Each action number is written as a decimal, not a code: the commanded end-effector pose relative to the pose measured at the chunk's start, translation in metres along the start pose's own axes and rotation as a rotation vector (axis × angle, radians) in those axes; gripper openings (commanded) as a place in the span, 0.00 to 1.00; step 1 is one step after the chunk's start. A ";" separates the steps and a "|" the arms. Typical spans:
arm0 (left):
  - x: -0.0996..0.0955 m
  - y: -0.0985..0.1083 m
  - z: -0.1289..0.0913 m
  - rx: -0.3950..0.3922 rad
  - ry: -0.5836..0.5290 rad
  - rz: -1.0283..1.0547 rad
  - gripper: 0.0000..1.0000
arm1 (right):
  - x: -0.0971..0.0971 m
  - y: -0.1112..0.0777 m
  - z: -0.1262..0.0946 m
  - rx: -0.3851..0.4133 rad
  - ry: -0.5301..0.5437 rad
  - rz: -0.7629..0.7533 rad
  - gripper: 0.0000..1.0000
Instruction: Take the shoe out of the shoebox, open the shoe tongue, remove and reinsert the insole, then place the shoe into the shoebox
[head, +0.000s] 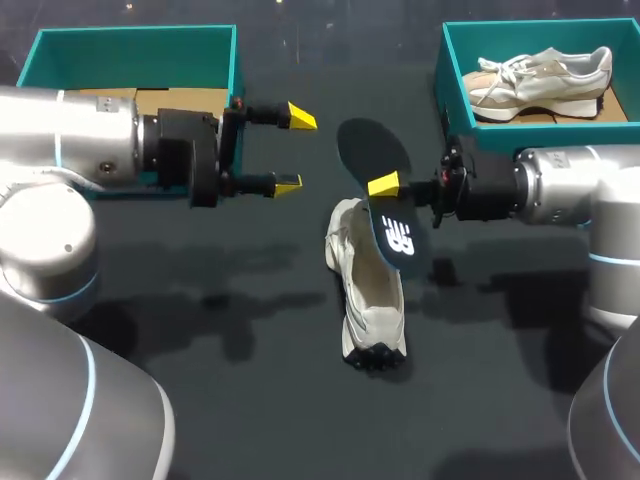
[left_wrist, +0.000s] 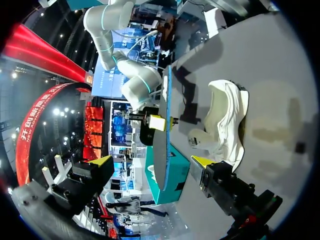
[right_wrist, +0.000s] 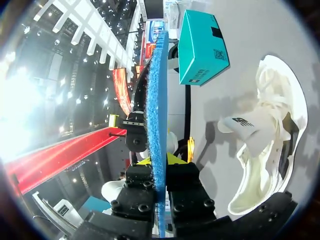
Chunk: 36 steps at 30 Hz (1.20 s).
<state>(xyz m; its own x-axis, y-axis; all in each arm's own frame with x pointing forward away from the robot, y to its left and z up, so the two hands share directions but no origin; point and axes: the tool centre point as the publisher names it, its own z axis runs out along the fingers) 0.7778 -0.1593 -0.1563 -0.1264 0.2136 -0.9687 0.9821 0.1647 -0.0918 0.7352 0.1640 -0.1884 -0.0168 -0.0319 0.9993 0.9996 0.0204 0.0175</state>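
A white shoe (head: 368, 300) lies on the dark table, its opening facing up; it also shows beside the fingers in both wrist views (left_wrist: 226, 125) (right_wrist: 272, 150). My right gripper (head: 388, 188) (right_wrist: 160, 162) is shut on the dark insole (head: 385, 190), held flat above the shoe. Its blue underside (right_wrist: 157, 95) runs straight out from between the fingers. My left gripper (head: 294, 150) (left_wrist: 152, 164) stands open to the insole's left, level with it and apart from it. In the left wrist view the insole (left_wrist: 161, 150) shows edge-on ahead of the open fingers.
An open teal shoebox (head: 130, 45) stands at the back left behind my left arm. A second teal box (head: 455, 70) at the back right holds another beige and white shoe (head: 540, 78). Bare table lies in front of the shoe.
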 end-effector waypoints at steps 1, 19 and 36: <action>0.011 -0.005 0.018 -0.017 -0.096 0.001 1.00 | 0.006 -0.003 0.005 -0.020 -0.012 0.007 0.00; 0.012 -0.011 0.051 -0.039 -0.157 -0.017 0.49 | 0.006 -0.010 0.016 -0.014 0.018 0.013 0.00; 0.011 -0.010 0.069 -0.070 -0.190 -0.014 0.32 | 0.007 -0.009 0.027 0.014 0.036 0.006 0.00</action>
<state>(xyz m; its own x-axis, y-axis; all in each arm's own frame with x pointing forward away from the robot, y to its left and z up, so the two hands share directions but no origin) 0.7755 -0.2175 -0.1801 -0.1092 0.0355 -0.9934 0.9688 0.2273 -0.0983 0.7231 0.1878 -0.1796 -0.0116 -0.0682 0.9976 0.9995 0.0284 0.0136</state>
